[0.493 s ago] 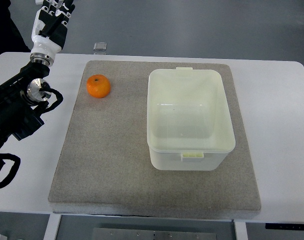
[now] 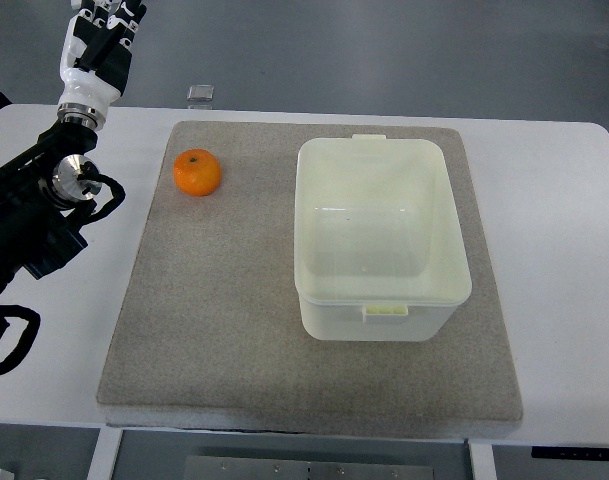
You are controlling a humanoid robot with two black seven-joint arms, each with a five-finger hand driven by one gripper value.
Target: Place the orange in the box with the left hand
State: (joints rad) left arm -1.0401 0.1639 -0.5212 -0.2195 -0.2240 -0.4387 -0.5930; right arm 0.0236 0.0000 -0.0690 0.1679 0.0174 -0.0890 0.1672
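Note:
The orange (image 2: 197, 172) lies on the grey mat (image 2: 224, 300) near its far left corner. To its right stands the pale open box (image 2: 380, 236), with nothing inside. My left hand (image 2: 102, 30) is at the top left of the top view, above the white table's far edge and well to the left of and beyond the orange. Its fingers point straight away, cut off by the picture's top edge, and hold nothing. The black left arm (image 2: 34, 225) runs down the left side. The right arm does not show.
The mat lies on a white table (image 2: 564, 220). A small clear object (image 2: 200, 94) sits at the table's far edge, just beyond the mat. Grey floor lies past the table.
My left hand has hardly moved. The orange and box have not moved.

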